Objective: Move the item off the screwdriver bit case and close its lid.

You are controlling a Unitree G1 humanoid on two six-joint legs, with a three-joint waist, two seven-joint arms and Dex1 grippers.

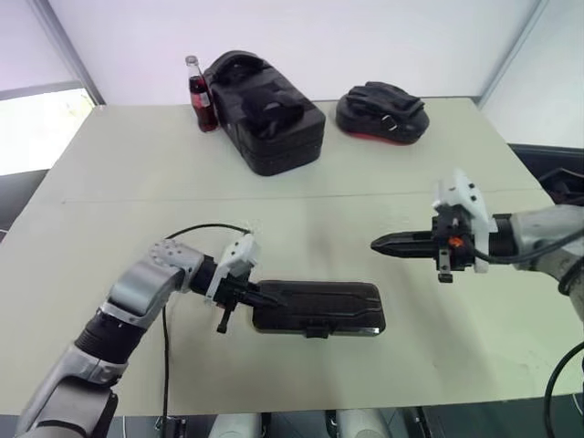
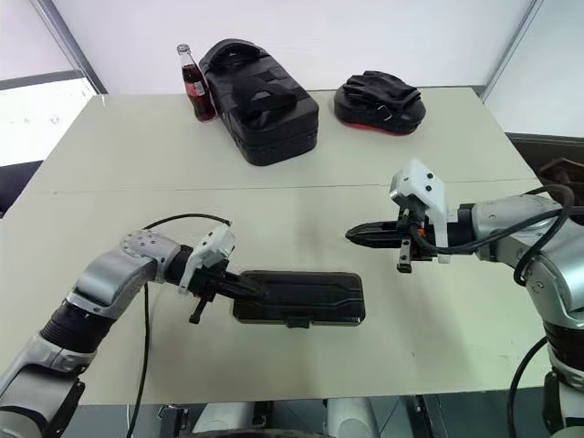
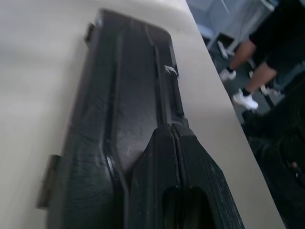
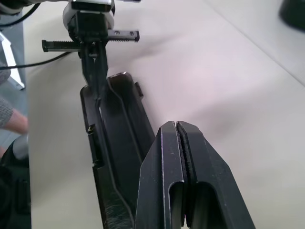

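Observation:
The screwdriver bit case (image 1: 318, 307) lies flat near the table's front edge. Its dark lid (image 2: 301, 290) is down over it, and a small latch (image 1: 317, 330) shows on the near long edge. My left gripper (image 1: 274, 297) is shut with nothing in it. Its tips are over the left end of the lid (image 3: 128, 95); I cannot tell whether they touch it. My right gripper (image 1: 376, 245) is shut and empty, and it hovers above the table to the right of and beyond the case (image 4: 119, 157). The right wrist view also catches the left gripper (image 4: 95, 90). The item is out of view.
At the back of the table stand a bulky black bag (image 1: 265, 114), a cola bottle (image 1: 201, 96) to its left and a black and red pad (image 1: 383, 111) to its right. A person's legs (image 3: 243, 95) show past the table's edge.

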